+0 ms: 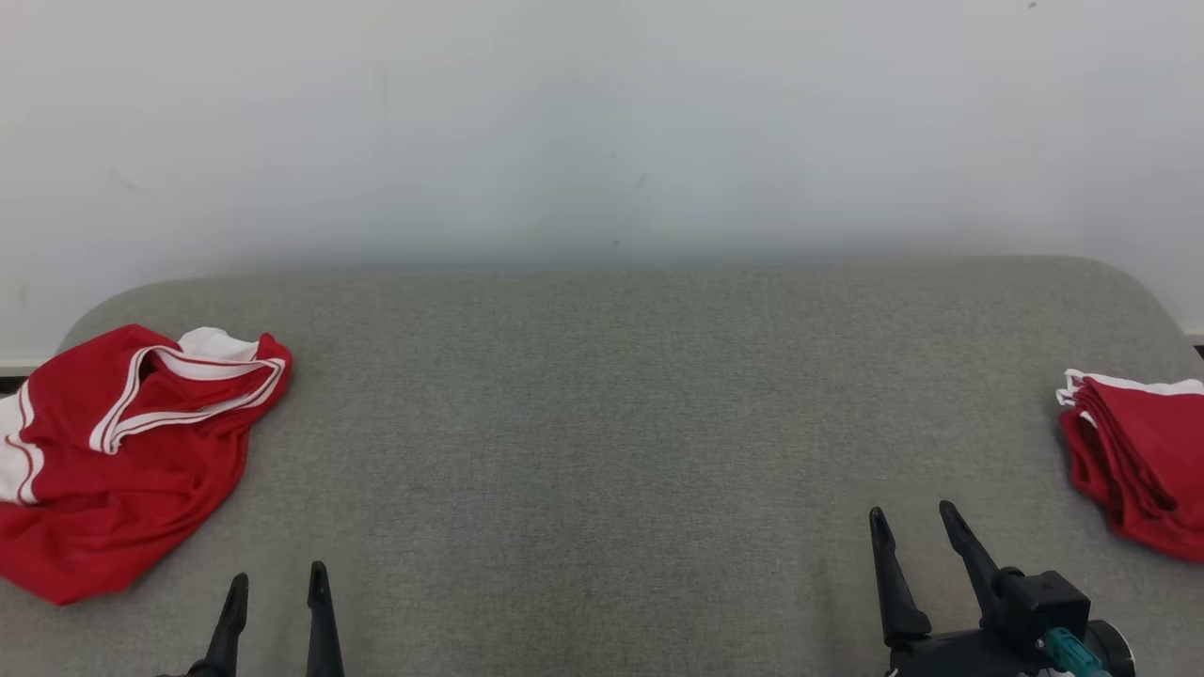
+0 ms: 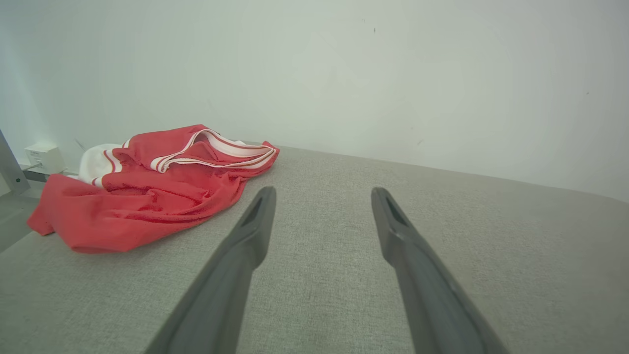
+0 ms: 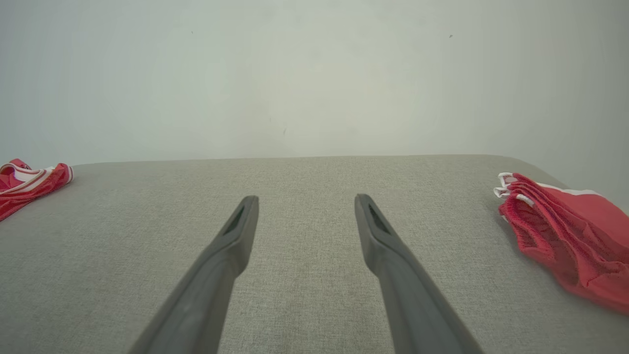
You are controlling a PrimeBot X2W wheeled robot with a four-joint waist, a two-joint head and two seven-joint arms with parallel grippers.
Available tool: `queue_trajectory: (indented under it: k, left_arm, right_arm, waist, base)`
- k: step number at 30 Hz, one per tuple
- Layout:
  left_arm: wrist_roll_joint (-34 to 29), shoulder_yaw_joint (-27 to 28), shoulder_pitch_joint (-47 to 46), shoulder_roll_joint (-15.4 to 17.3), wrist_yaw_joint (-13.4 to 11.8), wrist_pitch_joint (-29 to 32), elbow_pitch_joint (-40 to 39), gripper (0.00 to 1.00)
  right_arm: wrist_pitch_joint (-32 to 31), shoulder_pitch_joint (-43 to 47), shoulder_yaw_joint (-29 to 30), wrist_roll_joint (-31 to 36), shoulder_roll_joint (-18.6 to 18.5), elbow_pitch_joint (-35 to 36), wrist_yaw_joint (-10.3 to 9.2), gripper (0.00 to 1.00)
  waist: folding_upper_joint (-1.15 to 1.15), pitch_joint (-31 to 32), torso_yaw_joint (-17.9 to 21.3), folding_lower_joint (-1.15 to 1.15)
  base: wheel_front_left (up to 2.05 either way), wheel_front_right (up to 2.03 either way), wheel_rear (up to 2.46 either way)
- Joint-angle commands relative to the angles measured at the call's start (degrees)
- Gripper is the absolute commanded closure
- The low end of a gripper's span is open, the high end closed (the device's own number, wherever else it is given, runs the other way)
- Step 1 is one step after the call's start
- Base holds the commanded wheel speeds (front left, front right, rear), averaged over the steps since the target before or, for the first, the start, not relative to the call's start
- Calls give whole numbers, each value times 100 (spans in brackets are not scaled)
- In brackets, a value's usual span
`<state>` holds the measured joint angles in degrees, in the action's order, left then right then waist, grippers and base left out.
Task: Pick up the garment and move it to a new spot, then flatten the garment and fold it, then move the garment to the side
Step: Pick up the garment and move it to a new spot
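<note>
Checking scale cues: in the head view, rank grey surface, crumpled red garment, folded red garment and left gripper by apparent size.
Largest to smallest:
1. grey surface
2. crumpled red garment
3. folded red garment, partly cut by the frame
4. left gripper

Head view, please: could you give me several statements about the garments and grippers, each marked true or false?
The crumpled red garment lies at the left end of the grey surface. True.
The left gripper is shut on it. False: it is open, clear of the cloth.
A folded red pile lies at the right edge. True.
The right gripper touches that pile. False: it is open, apart from it.
</note>
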<state>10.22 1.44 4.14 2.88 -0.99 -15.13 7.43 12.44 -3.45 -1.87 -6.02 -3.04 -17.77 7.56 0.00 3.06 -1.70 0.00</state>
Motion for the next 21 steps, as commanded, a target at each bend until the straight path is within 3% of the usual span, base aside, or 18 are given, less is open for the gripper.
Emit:
queue_trajectory:
  k: [1,21]
  left_arm:
    - [-40,38,54,3,-12,-2,7,0]
    - [-290,316,324,17,53,-1,-33,0]
  right_arm:
    - [8,35,-30,-27,14,5,-16,0]
    - [157,-56,-359,-288,18,-278,-16,0]
  waist:
    - [0,46,-247,0]
    - [0,198,-1496,0]
  base:
    - [0,0,0]
    - [0,0,0]
